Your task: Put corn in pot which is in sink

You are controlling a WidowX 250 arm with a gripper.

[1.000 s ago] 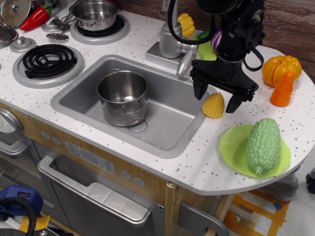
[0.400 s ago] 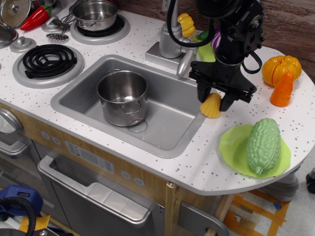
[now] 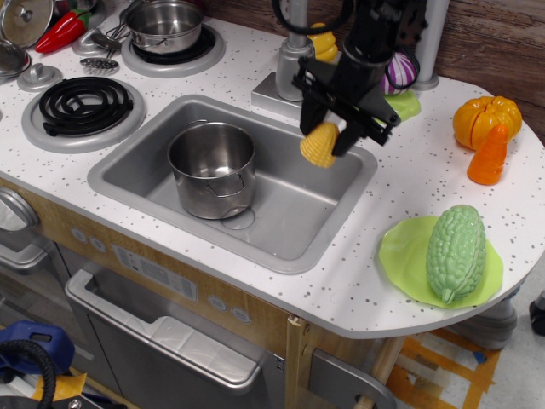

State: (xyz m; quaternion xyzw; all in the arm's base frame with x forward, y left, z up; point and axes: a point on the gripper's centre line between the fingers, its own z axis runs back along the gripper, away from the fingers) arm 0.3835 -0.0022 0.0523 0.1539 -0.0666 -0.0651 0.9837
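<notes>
Corn held over the sink of a white speckled toy kitchen counter (image 3: 255, 64), wood-panel wall behind

One black gripper (image 3: 328, 141) clenched on the single ribbed yellow corn (image 3: 320, 146), lifted above the right part of the grey rounded-corner sink (image 3: 294, 217); one shiny straight-sided steel pot (image 3: 212, 169) stands in the sink's left half, well apart from the corn. Two coil burners, a second steel pan (image 3: 164, 24) on the far one. One bumpy green gourd (image 3: 456, 250) on a lime plate (image 3: 400, 256), one orange pumpkin (image 3: 486, 118), one orange carrot piece (image 3: 489, 156)
</notes>
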